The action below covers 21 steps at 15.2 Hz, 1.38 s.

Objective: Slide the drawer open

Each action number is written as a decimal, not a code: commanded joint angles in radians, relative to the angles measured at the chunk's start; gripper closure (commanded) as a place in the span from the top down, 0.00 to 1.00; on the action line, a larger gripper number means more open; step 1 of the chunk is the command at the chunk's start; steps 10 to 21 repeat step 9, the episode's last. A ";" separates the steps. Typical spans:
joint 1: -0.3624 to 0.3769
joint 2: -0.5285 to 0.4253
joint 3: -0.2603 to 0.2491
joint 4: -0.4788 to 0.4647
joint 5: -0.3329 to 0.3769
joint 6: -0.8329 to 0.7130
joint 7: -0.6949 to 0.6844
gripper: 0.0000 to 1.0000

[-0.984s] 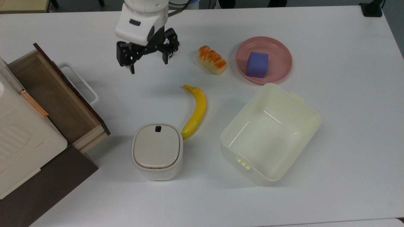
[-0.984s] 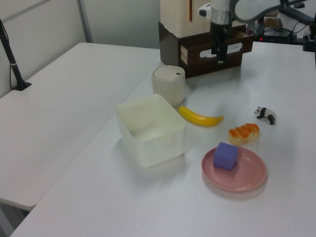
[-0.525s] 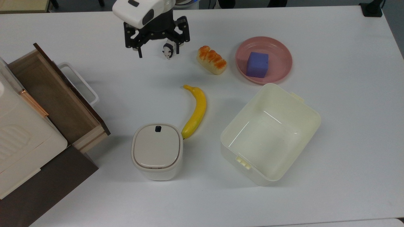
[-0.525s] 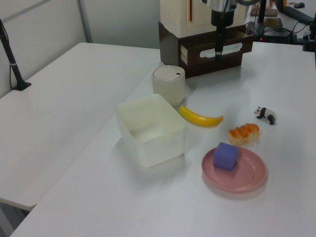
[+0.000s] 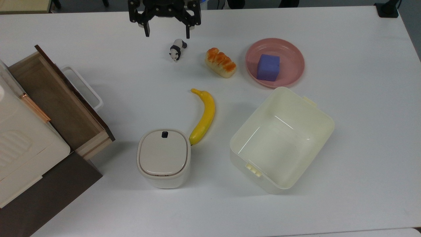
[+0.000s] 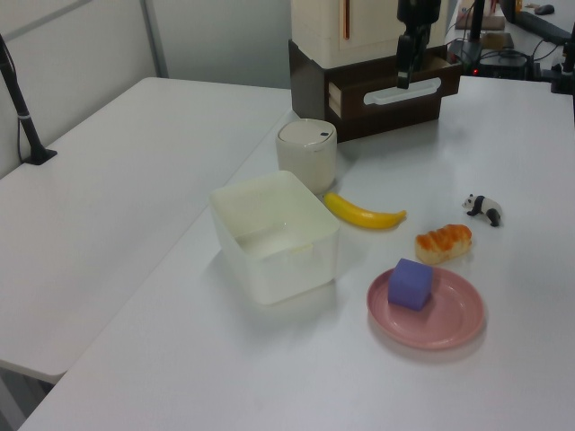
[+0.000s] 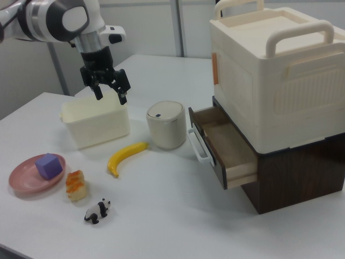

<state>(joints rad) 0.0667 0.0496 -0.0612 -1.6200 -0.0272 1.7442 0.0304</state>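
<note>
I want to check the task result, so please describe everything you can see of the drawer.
The drawer is pulled well out of the dark brown cabinet under the cream appliance. It has a dark brown front panel, a white loop handle, light plywood sides and a brownish floor. Nothing lies inside it. It sits level, above the table. Nothing touches the handle; the tool hangs open, far from it, near the top view's upper edge.

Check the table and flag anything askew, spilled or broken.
Nothing stands out. The drawer is pulled out with its floor bare, the gripper hangs open above the table, well away from the drawer. The banana, bread and toy panda lie intact; the cube rests on its pink plate.
</note>
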 commanded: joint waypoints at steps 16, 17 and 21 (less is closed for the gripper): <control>0.027 -0.054 -0.019 -0.004 0.007 -0.115 0.026 1.00; 0.027 -0.054 -0.019 -0.004 0.007 -0.115 0.026 1.00; 0.027 -0.054 -0.019 -0.004 0.007 -0.115 0.026 1.00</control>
